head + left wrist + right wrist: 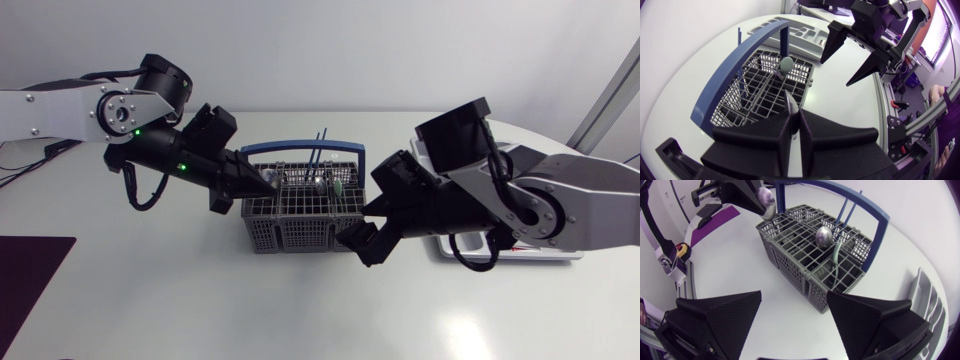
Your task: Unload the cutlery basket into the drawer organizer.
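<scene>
The left gripper (794, 119) is closed on a spoon (765, 202) and holds it over one end of the grey cutlery basket (290, 236). The right gripper (794, 302) is wide open, just beside the basket, with nothing between its fingers. Another spoon (823, 236) stands in the basket. The white drawer organizer (560, 252) lies partly under the right arm.

Grey basket (300, 228) with blue handle (300, 148) on a white table (190, 300).

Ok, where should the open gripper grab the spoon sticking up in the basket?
Probably by its neck just under the bowl, coming down from above: the spoon stands bowl-up in the basket, its handle sunk between the grid walls, so only the top is free.
</scene>
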